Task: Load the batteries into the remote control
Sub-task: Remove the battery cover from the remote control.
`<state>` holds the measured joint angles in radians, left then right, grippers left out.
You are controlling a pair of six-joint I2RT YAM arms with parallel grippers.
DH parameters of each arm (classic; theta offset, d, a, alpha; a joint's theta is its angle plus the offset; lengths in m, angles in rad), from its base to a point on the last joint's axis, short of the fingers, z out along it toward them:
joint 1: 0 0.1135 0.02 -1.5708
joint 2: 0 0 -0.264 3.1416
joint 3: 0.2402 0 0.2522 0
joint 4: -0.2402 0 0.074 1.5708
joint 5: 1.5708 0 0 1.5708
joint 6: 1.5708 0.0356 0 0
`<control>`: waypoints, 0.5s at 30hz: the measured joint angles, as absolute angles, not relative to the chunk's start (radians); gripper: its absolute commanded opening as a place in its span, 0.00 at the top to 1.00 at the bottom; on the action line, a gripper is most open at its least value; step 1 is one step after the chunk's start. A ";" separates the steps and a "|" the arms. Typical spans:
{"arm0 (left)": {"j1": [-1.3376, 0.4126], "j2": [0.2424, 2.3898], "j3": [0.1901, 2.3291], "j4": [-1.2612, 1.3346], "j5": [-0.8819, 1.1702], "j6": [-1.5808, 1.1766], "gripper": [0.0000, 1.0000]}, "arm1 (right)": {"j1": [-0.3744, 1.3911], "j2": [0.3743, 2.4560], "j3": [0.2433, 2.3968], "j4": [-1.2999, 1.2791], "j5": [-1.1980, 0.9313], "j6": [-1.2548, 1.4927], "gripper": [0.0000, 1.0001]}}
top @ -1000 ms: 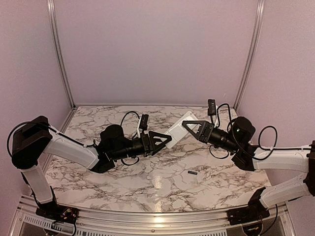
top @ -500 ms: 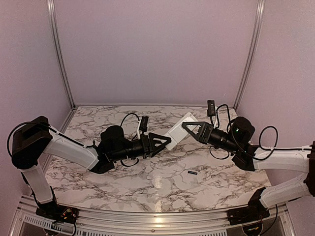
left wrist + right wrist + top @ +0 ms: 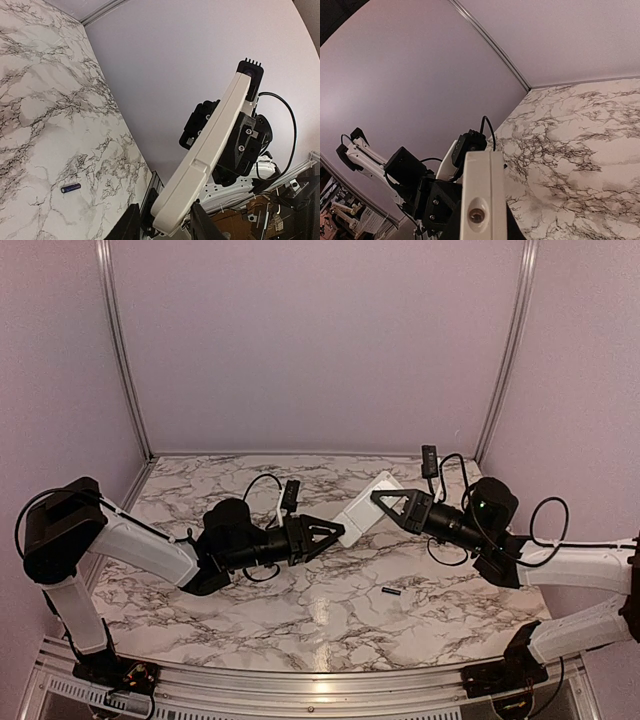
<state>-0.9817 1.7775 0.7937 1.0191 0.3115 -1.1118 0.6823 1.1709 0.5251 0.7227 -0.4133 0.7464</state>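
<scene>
White remote control [image 3: 362,508] hung tilted above the marble table [image 3: 250,600], its far end pinched by the right tool [image 3: 376,494]; the left tool [image 3: 340,529] stood spread astride its near end. One black battery [image 3: 391,592] lay on the table, well apart from it.

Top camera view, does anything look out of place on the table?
One battery lies loose on the marble table near the right arm, while the remote control hangs tilted in the air, clamped in the right gripper. Only that one battery shows.
</scene>
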 measured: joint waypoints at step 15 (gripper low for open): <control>-0.979 1.777 0.776 1.072 0.321 -1.113 0.85 | 0.674 1.166 0.525 0.725 -0.403 0.756 1.00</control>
